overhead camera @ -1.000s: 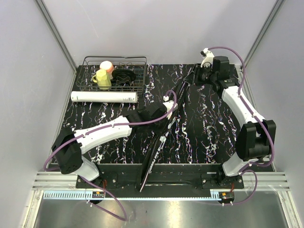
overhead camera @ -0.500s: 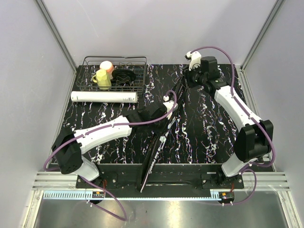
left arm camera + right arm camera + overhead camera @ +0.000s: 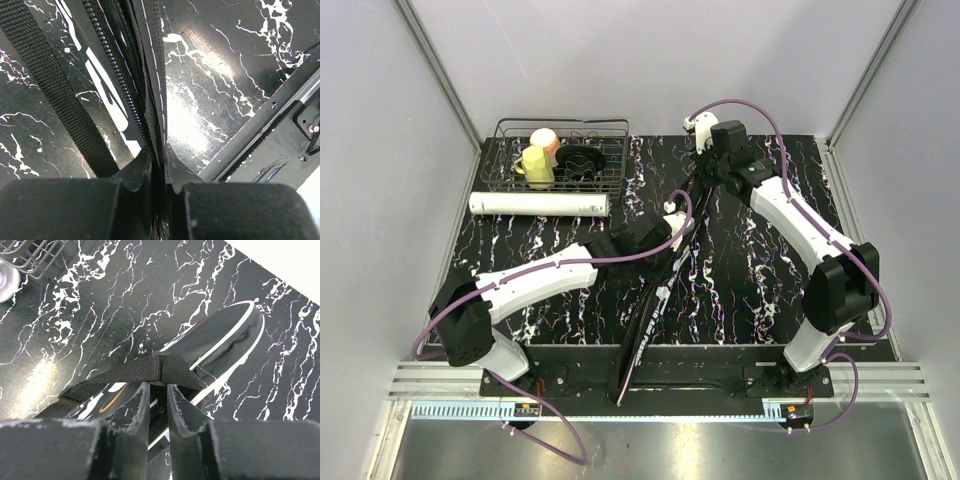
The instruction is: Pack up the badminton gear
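Since the earlier frame my right end effector point(image 3: 157, 388) has swung left to the far end of the bag point(image 3: 642, 325). My left end effector point(image 3: 159, 167) has not shifted.

Left: pressed together, pinching the bag's zippered edge at mid-length.

Right: fingers nearly together at the bag's strap point(image 3: 150, 371); I cannot tell whether they grip it.

Count: one bag, lying diagonally on the worktop point(image 3: 750, 260); one white tube point(image 3: 540, 204), left of the bag.

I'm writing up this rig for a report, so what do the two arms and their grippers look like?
Both the left arm and right arm have smooth white link shells with bulky black joints. A purple cable loops along each. The left gripper and right gripper have two flat matte-black fingers on blocky black bodies.
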Available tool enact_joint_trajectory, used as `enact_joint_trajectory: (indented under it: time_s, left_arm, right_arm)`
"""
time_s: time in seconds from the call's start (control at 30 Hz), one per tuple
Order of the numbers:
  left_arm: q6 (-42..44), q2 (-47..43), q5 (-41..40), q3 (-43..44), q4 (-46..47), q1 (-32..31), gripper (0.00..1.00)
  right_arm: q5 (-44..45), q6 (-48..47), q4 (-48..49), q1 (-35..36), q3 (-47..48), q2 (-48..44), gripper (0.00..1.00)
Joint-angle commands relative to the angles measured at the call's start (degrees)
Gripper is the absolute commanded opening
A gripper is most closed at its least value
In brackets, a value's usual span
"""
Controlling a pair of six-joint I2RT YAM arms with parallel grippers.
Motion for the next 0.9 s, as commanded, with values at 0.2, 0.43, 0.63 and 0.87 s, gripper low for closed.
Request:
enact_joint_trajectory:
  time_s: [0.2, 0.43, 0.63, 0.87]
  left_arm:
    - [0.76, -1.60, 0.92, 2.55, 2.21, -0.81, 0.00]
    - [0.67, -0.72, -0.22, 2.29, 2.83, -0.73, 0.00]
    - [0.76, 0.16, -0.31, 2.99, 2.74, -0.46, 0.00]
    - [0.41, -1.06, -0.13, 3.08, 2.83, 0.06, 0.00]
  right_arm:
    - [4.03, 1.80, -4.01, 0.25, 3.68, 0.09, 0.00]
    - [-0.97, 7.68, -2.87, 0.25, 1.14, -4.92, 0.00]
    - [-12.38, 22.09, 0.73, 0.34, -6.59, -12.39, 0.00]
    - [-23.91, 39.47, 10.19, 0.34, -19.15, -20.56, 0.00]
